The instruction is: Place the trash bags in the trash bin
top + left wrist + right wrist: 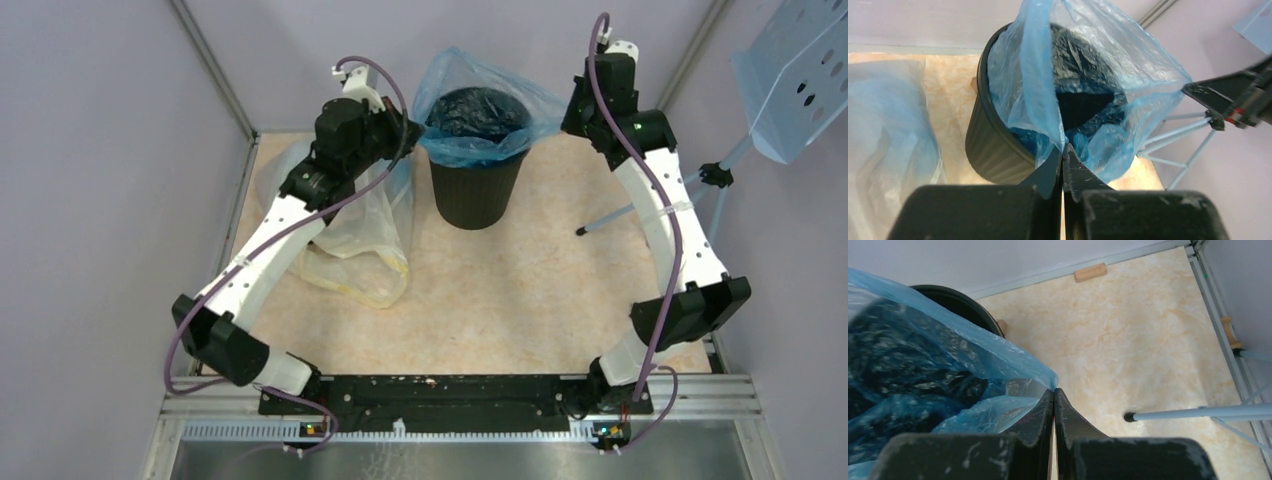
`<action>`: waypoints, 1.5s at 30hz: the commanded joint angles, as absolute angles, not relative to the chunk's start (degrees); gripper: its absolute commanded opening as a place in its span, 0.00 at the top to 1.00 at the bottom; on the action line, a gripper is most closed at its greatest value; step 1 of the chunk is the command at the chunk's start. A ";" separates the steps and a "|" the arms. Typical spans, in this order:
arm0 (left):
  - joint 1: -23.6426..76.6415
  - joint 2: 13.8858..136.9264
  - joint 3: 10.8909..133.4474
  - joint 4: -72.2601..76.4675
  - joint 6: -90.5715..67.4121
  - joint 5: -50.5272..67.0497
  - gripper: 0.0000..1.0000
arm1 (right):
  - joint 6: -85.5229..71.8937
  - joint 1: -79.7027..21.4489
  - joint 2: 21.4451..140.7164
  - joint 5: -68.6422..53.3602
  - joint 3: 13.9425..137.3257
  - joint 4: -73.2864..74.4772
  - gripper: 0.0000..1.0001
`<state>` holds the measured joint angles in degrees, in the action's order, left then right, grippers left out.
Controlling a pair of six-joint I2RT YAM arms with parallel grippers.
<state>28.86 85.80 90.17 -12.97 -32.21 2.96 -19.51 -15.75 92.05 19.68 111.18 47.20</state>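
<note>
Held trash bag hem clenched in left claw and right claw over trash bin, far edge of table. Needed even spreading before lowering.

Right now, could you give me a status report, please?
Left gripper and right gripper shut on blue bag edges. Hangs into trash bin. Clear bag lies aside.

The top camera looks down from behind both arms. Each wrist camera sits close behind its jaws; all share the thin blue plastic film bag at the jaw tips.
</note>
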 commanded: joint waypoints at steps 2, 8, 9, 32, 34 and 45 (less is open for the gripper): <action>28.55 76.35 82.90 -13.86 -33.84 3.61 1.00 | -18.61 -15.93 88.51 19.77 107.19 48.25 1.00; 28.56 71.74 72.61 -12.19 -34.09 1.44 1.00 | -19.41 -15.93 86.17 18.36 97.85 44.20 1.00; 28.56 72.17 72.19 -12.28 -33.84 1.32 1.00 | -19.50 -15.87 86.21 18.18 97.07 43.42 1.00; 24.55 88.69 81.10 -7.35 -27.36 -10.38 0.93 | -16.40 -14.47 100.68 17.18 107.08 36.31 1.00; 23.91 90.51 81.52 -6.43 -27.78 -8.47 0.93 | -16.48 -14.10 101.61 15.46 106.89 35.83 1.00; 19.13 103.81 85.12 9.19 -30.41 21.83 0.67 | -16.13 -12.18 97.21 -4.61 91.46 17.46 0.98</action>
